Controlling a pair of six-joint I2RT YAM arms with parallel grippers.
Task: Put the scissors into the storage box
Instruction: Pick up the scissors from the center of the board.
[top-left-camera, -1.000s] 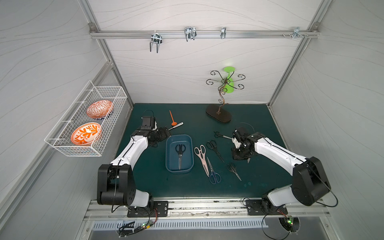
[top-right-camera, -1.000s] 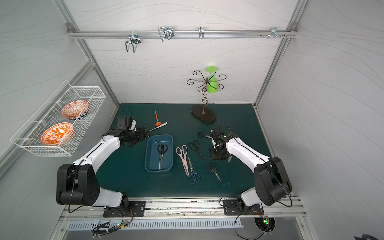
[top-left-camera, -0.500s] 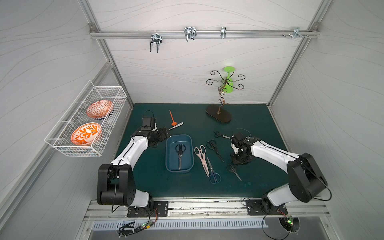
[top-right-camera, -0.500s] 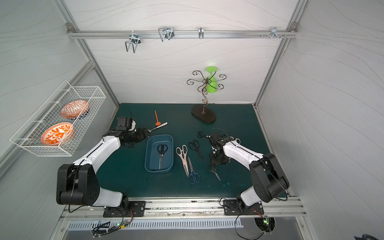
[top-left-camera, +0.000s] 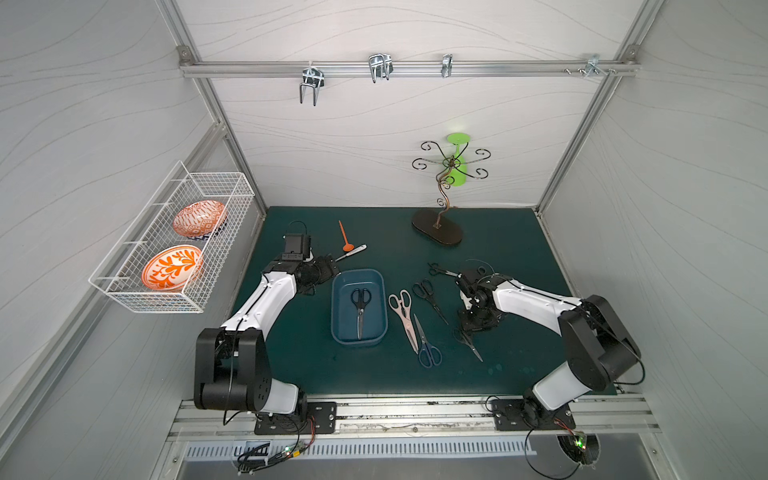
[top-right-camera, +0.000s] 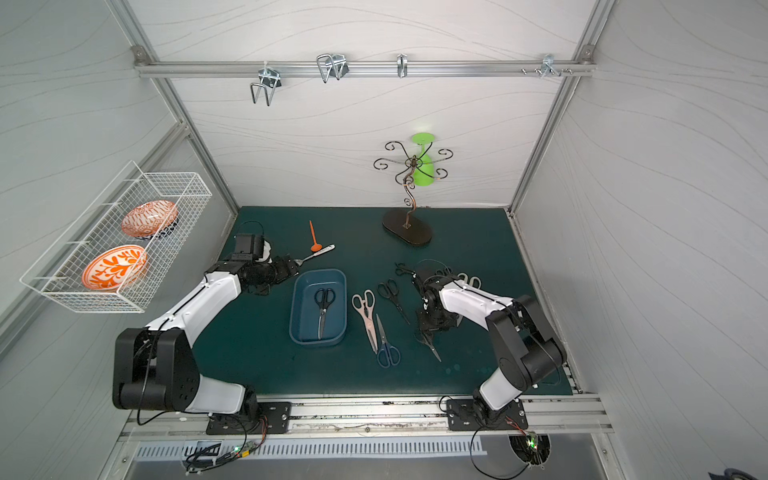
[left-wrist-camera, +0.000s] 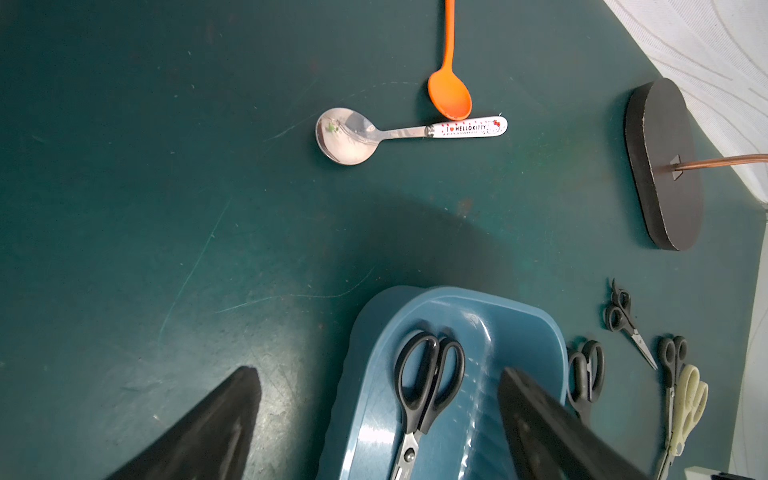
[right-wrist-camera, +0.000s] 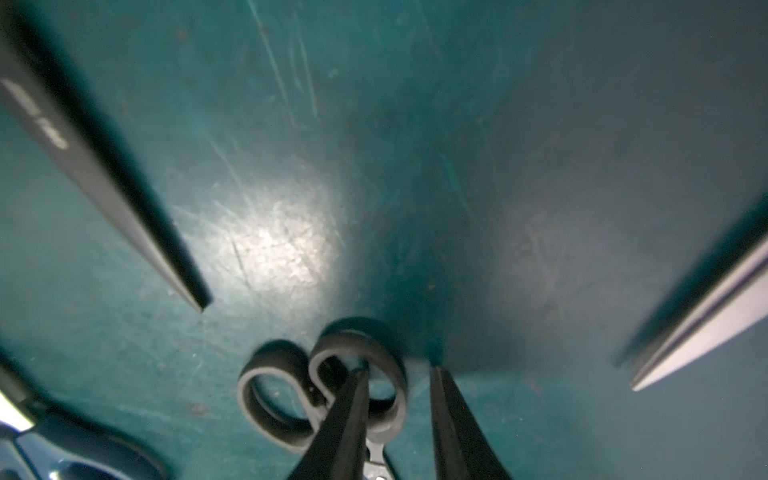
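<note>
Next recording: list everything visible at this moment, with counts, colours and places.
storage box: one, blue, mid-mat
scissors in box: one, black-handled
scissors on mat: seven, right of box; pink pair, dark blue pair, cream pair, four black pairs
spoons: two, orange spoon and steel spoon, behind box
wire stand: one, dark, back of mat, upside-down green glass on it
wire basket: one, white, left wall, holding two orange-patterned bowls
hooks: four, metal, back rail
mat: one, dark green, under everything
left gripper: open, empty, at box's back-left corner
right gripper: open, astride a handle ring of a small black pair
</note>
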